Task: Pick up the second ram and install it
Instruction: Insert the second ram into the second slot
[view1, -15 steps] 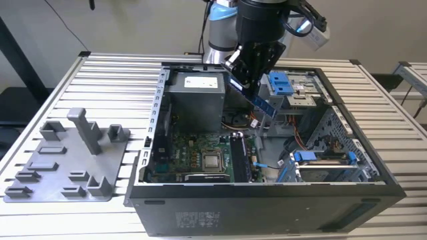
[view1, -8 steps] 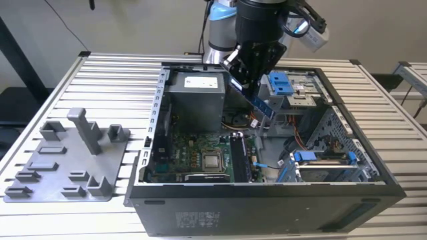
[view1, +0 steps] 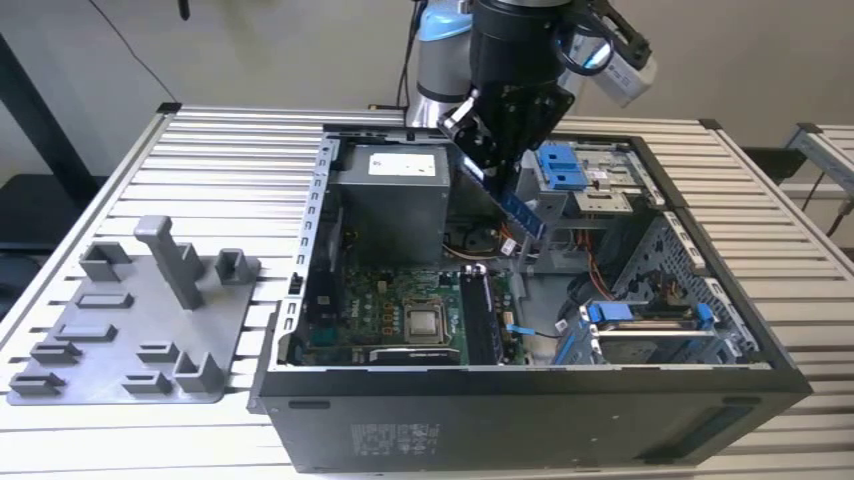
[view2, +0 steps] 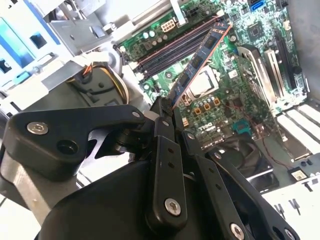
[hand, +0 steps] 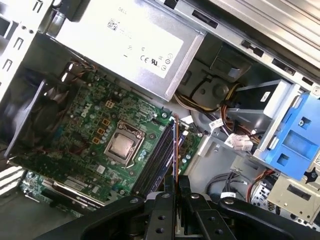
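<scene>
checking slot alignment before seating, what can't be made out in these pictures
- second wrist view: the second ram's held part, covered by the fingers.
- first wrist view: which of the memory slots the ram lines up with; it shows edge-on.
- exterior view: whether those slots are empty, too small.

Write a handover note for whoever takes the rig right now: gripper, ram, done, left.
Gripper: jaws shut on the second ram, which is held near its middle and sticks out tilted.
Where: the ram hangs over the open computer case, above the motherboard. In the first wrist view it runs roughly along the memory slots. In the exterior view it is well clear of the board.
Done: pickup; the ram is in the air in the jaws.
Left: the ram is not seated in any slot. I cannot tell whether another module already sits there.
</scene>
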